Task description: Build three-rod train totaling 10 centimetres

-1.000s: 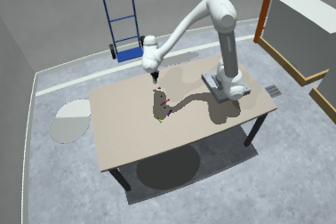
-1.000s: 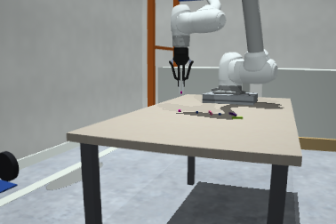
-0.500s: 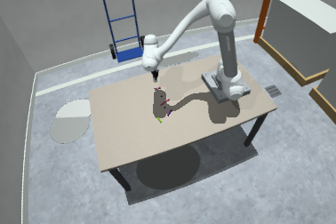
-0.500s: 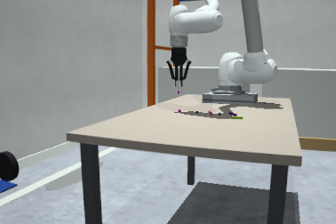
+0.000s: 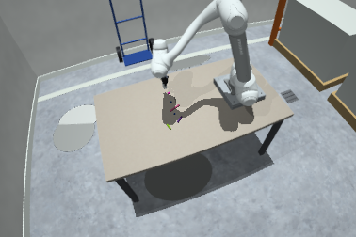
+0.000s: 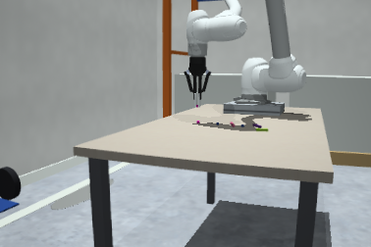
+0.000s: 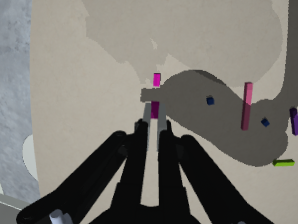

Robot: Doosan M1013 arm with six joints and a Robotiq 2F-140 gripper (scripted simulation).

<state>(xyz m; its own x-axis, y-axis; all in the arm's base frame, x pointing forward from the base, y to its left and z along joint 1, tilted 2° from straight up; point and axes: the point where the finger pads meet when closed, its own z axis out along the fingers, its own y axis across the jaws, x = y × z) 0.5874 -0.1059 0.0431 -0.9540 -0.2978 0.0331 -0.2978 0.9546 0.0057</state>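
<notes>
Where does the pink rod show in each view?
Top: the pink rod lies mid-table, just below the end effector.
Exterior: pink rod in the row of small rods, right of the end effector.
Wrist: pink rod stands upright in the picture, right of centre.
Shared landmark: the lime rod, close by in all three.

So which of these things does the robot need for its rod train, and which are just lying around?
For the job:
- claw, shut on a magenta rod
- on the table: second magenta rod, purple rod

Just lying about:
- pink rod, lime rod, two blue rods
- blue hand truck
- orange ladder
- grey box
</notes>
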